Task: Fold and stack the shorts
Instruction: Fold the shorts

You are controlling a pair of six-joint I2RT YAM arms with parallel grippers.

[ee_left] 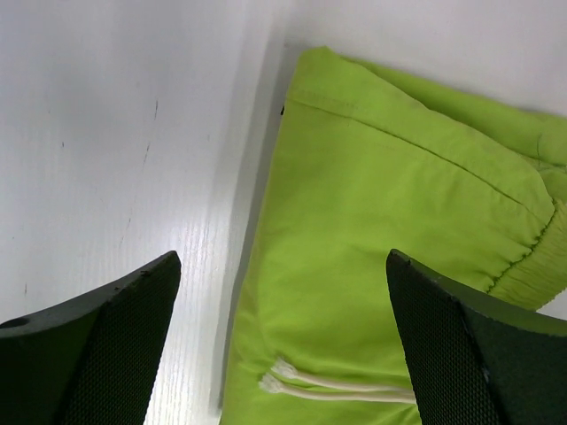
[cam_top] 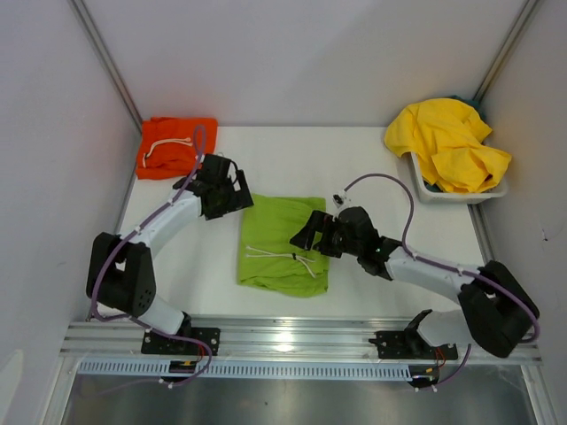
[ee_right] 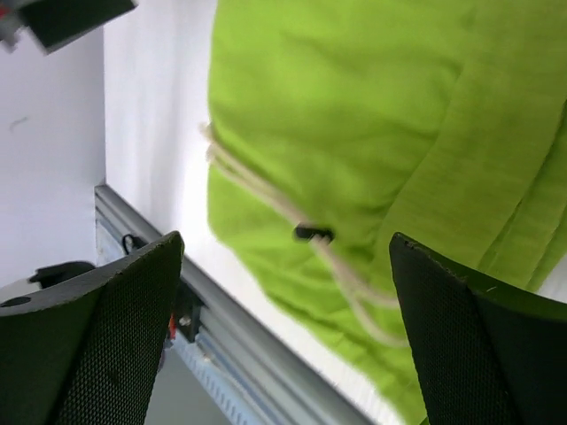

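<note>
The lime green shorts [cam_top: 282,243] are matt woven cloth, the table [cam_top: 372,168] smooth and white, its front rail [cam_top: 301,332] shiny metal.

The left arm [cam_top: 164,221] and right arm [cam_top: 425,270] are built alike: white tubular links between bulky black joint housings; a mauve cable [cam_top: 193,155] runs along each, looping free at the far end and cinched with white zip ties [cam_top: 337,197]; each rises from a black base plate [cam_top: 177,341] at the near edge, with a little red wiring [cam_top: 439,352] at the right one; the left gripper [ee_left: 283,257] and right gripper [ee_right: 286,239] carry broad black wedge fingers [ee_left: 97,354] with finely meshed inner faces.
</note>
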